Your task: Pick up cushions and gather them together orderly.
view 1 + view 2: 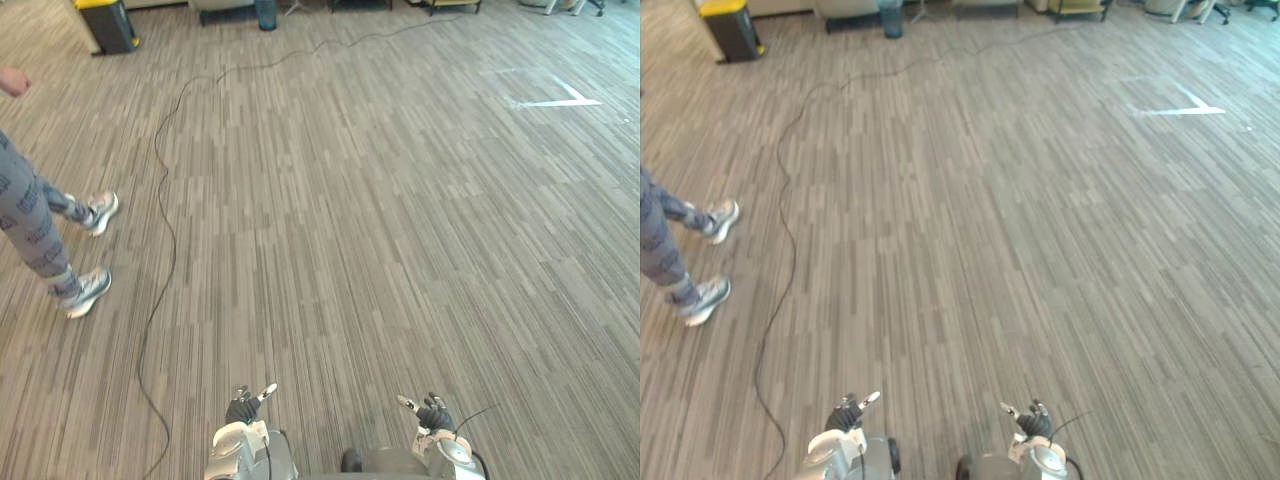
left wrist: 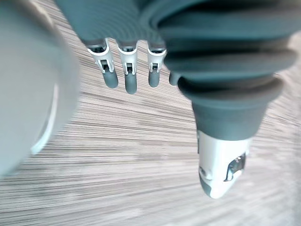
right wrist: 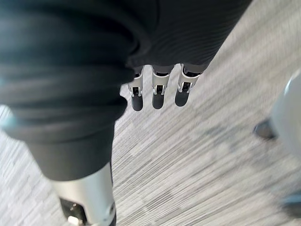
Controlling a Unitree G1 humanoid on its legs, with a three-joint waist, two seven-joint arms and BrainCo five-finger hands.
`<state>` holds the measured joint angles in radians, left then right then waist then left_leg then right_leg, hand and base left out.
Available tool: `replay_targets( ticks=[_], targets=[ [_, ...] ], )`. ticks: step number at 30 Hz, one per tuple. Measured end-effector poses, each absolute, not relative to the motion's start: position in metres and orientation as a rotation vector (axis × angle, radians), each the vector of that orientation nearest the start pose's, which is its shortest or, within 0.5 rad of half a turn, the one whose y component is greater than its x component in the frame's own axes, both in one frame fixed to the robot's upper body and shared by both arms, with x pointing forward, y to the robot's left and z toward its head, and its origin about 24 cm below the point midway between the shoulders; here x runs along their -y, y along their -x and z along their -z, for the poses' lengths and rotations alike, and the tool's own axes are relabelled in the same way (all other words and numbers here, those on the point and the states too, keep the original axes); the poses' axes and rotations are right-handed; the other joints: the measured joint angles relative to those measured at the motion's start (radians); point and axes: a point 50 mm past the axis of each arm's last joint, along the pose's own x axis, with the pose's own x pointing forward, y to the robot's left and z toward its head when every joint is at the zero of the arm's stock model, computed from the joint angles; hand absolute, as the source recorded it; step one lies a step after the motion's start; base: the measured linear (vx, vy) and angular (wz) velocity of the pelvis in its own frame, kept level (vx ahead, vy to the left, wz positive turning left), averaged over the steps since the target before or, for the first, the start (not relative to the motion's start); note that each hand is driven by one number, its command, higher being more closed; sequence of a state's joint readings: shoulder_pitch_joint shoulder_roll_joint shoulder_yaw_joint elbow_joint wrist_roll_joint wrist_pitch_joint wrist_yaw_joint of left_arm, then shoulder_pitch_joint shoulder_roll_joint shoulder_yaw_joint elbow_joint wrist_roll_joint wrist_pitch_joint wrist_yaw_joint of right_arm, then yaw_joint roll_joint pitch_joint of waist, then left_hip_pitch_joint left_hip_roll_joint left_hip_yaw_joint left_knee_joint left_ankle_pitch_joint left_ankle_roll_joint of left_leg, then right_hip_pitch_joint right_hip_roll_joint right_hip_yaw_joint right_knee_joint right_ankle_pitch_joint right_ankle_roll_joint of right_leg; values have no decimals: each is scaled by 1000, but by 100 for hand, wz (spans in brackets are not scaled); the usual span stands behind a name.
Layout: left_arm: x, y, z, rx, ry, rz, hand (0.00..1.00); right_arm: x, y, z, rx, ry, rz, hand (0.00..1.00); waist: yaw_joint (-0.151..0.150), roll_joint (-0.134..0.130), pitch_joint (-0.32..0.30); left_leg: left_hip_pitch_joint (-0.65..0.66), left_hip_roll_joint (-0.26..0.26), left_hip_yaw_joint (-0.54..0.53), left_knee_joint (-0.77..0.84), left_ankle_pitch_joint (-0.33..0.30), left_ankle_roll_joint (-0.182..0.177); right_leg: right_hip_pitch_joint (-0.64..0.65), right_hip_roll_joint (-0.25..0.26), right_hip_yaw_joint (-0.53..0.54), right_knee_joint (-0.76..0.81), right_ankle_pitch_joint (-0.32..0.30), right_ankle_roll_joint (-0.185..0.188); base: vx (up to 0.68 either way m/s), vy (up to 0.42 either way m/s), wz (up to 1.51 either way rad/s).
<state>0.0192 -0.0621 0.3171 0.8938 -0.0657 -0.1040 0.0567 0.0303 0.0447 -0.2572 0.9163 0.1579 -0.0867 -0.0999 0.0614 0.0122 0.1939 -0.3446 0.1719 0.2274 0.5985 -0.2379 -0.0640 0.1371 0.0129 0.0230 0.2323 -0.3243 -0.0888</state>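
Grey carpet floor [image 1: 400, 200]; left hand [image 1: 243, 408], right hand [image 1: 433, 415] low, fingers [image 2: 130, 77] apparently straight.

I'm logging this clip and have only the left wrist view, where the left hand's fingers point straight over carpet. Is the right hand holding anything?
Observer: No. In its own wrist view the right hand has straight fingers over the carpet and holds nothing.
Operator: Is anyone near the robot?
Observer: Yes. The head views show a person in patterned trousers and grey trainers on the robot's left.
Operator: Any landmark ahead?
Observer: A dark bin with a yellow lid stands far ahead on the left.
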Motion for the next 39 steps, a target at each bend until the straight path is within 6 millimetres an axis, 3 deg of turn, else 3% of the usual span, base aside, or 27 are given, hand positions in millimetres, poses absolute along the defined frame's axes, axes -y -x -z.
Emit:
replay_targets(
  ticks=[1,2,3,4,5,7,9,10,12,15,17,18,19,20,21,22,24,25,26,27,29,30,32,34,37,38,39],
  targets=[
    [-181,-148,137,-811,219,-372,0,178,-140,142,-860,-254,412,0,2,-2,-1,-7,-12,-4,-66,15,-8,13,-10,12,-9,-6,4,736,322,-102],
    [-184,-148,136,-801,216,-378,0,181,-138,143,-864,-254,424,0,5,-7,-5,-35,-38,-35,-199,104,-30,47,-40,57,-40,-30,21,620,339,-112],
    [-188,-143,138,-808,204,-385,0,182,-135,144,-876,-247,428,0,11,-26,-30,-36,-62,-27,-203,191,-15,73,-73,114,-63,-42,25,759,406,-105],
    [-191,-142,138,-810,192,-388,0,181,-132,145,-886,-249,430,0,11,-34,-45,-36,-76,-11,-197,164,11,73,-92,133,-56,-41,22,682,352,-83],
    [-195,-140,139,-821,183,-391,0,180,-125,148,-906,-255,436,0,-4,-66,-66,-28,-87,22,-161,127,62,34,-131,168,-2,5,80,845,415,-47],
    [-205,-137,139,-832,158,-404,0,174,-115,153,-944,-265,437,0,-2,-104,-77,41,-102,63,-121,89,103,-12,-138,231,190,98,135,816,390,-69],
    [-206,-128,144,-878,146,-398,0,174,-114,153,-951,-242,420,0,-8,-93,-72,187,-119,76,-207,62,123,-132,-119,226,496,273,271,543,217,-90],
    [-201,-128,146,-894,147,-382,0,177,-114,152,-939,-234,424,0,-16,-82,-67,294,-130,77,-282,33,116,-223,-114,173,697,226,248,465,167,-76],
    [-194,-129,148,-913,145,-347,0,186,-116,150,-925,-214,429,0,-31,-72,-64,421,-143,94,-371,11,116,-350,-114,59,831,133,185,540,183,-48],
    [-185,-141,146,-900,154,-316,0,195,-114,149,-915,-202,451,0,-65,-52,-49,569,-128,129,-453,11,117,-489,-93,-131,707,26,114,509,102,-11],
    [-184,-142,146,-898,142,-299,0,198,-118,147,-900,-207,458,0,-72,-48,-47,630,-124,146,-476,11,117,-541,-85,-205,502,50,99,613,-4,-8],
    [-185,-140,146,-904,128,-289,0,201,-118,147,-901,-198,459,0,-76,-50,-45,663,-131,142,-496,11,117,-565,-76,-242,305,129,85,717,-95,11],
    [-184,-136,148,-920,119,-281,0,203,-114,149,-917,-188,461,0,-79,-59,-45,702,-153,130,-512,12,115,-571,-71,-250,124,258,55,604,-90,19],
    [-184,-133,150,-933,117,-279,0,205,-112,150,-925,-189,466,0,-86,-57,-45,716,-153,117,-513,11,105,-567,-68,-247,119,335,13,657,-98,1],
    [-178,-125,154,-968,134,-278,0,214,-121,146,-910,-160,465,0,-90,-8,-52,736,-112,103,-514,35,43,-569,-40,-266,165,340,-41,655,-119,-20],
    [-177,-121,156,-984,142,-282,0,215,-128,144,-899,-140,450,0,-85,4,-48,740,-111,87,-513,113,-56,-595,-43,-265,241,280,-55,779,-152,-27],
    [-172,-121,156,-984,160,-286,0,218,-127,144,-895,-149,470,0,-87,22,-44,727,-96,50,-415,215,-71,-552,-31,-296,281,204,-78,505,-154,-15],
    [-172,-121,156,-984,158,-285,0,218,-126,144,-897,-150,471,0,-87,23,-44,712,-89,43,-367,230,-68,-535,-28,-294,273,194,-74,616,-208,-16],
    [-173,-120,155,-975,159,-290,0,209,-125,145,-903,-160,450,0,-88,29,-43,589,-36,-20,-61,312,-71,-446,1,-284,201,165,-72,558,-151,-33],
    [-174,-126,152,-939,172,-305,0,203,-126,146,-906,-159,428,0,-83,28,-40,446,14,-43,250,278,-81,-363,44,-259,130,159,-82,658,-170,-43],
    [-178,-131,148,-907,172,-320,0,199,-127,146,-908,-165,417,0,-63,14,-31,320,56,-39,482,204,-76,-247,80,-209,59,146,-95,529,-62,-79],
    [-182,-134,145,-883,164,-327,0,193,-127,147,-914,-168,403,0,-55,1,-26,240,64,-26,536,149,-45,-167,86,-168,22,128,-99,533,-29,-91],
    [-185,-137,142,-856,160,-333,0,190,-128,147,-913,-163,386,0,-45,-13,-27,133,61,9,473,79,-16,-90,87,-89,-22,97,-105,367,26,-111],
    [-185,-136,141,-844,179,-353,0,190,-129,145,-899,-175,393,0,-32,-3,-31,58,31,31,223,22,-1,-20,70,16,-55,74,-88,426,125,-143],
    [-185,-130,142,-836,208,-388,0,191,-126,146,-906,-179,405,0,-14,3,-37,11,-28,-3,-254,88,-49,57,30,148,-84,15,-52,493,215,-118],
    [-185,-130,142,-837,209,-389,0,192,-126,146,-907,-177,407,0,-13,5,-39,2,-27,-8,-280,97,-52,63,28,156,-86,10,-47,607,331,-96],
    [-186,-128,142,-838,208,-393,0,194,-125,146,-909,-170,410,0,-8,7,-47,-32,-26,-20,-357,161,-44,102,9,200,-101,-22,-19,833,482,-107]
  ],
)
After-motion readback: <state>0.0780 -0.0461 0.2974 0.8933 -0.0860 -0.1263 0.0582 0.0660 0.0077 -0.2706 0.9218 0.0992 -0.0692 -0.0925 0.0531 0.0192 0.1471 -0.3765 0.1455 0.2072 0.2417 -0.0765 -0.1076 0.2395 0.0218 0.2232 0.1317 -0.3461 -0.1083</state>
